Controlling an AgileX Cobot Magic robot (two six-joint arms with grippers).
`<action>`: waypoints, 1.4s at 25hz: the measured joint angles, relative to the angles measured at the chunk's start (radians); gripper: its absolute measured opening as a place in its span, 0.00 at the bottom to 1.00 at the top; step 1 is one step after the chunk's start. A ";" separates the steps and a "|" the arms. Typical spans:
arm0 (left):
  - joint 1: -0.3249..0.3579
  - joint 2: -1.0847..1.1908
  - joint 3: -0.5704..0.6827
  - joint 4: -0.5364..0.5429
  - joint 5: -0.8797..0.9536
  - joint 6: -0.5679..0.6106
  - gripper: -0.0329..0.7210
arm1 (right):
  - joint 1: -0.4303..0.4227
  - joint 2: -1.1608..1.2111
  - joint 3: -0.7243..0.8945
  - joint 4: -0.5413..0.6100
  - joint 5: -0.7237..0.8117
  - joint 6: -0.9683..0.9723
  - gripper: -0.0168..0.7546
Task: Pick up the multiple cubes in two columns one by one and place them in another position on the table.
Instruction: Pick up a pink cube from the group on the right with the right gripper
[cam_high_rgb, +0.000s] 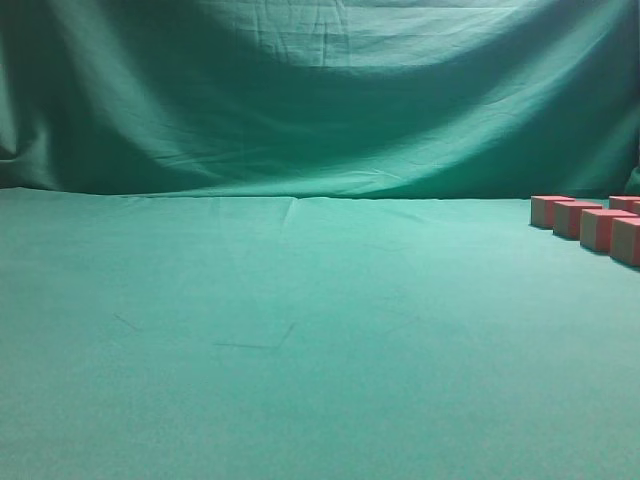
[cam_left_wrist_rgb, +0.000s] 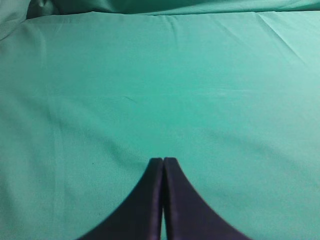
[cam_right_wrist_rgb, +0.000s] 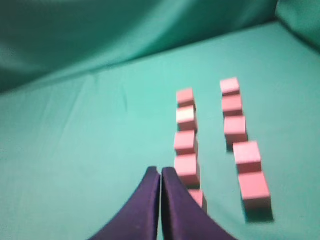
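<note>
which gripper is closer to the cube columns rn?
Right. The right gripper is shut just short of the cubes, beside the near end of the left column. The left gripper, also shut, sees only bare table.

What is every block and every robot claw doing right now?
cubes: ten, sitting on the table in two columns of five, none picked up.
left gripper: shut, holding nothing, above bare cloth.
right gripper: shut, holding nothing, just left of the nearest cubes in the left column.
table: covered in green cloth, faintly creased.
</note>
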 joint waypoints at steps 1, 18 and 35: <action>0.000 0.000 0.000 0.000 0.000 0.000 0.04 | 0.000 0.026 -0.017 0.000 0.039 -0.015 0.02; 0.000 0.000 0.000 0.000 0.000 0.000 0.04 | 0.042 0.640 -0.459 -0.260 0.543 -0.024 0.02; 0.000 0.000 0.000 0.000 0.000 0.000 0.04 | 0.278 0.993 -0.586 -0.627 0.511 0.411 0.22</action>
